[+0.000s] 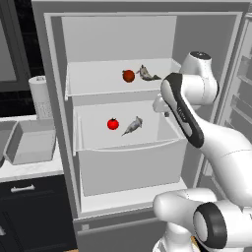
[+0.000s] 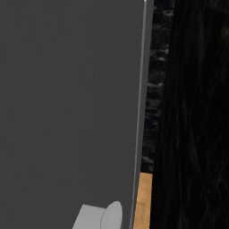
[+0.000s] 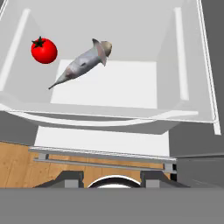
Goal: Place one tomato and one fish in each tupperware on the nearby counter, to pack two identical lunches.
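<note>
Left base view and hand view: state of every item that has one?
fridge: door open
upper tomato: on upper shelf, beside upper fish
lower tomato: in lower drawer, apart from lower fish
tupperware: on counter, nothing in it
gripper: above the drawer, holding nothing

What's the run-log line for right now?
stage: reaching into fridge | gripper: empty, above drawer | drawer: tomato, fish | top shelf: tomato, fish | tupperware: empty
</note>
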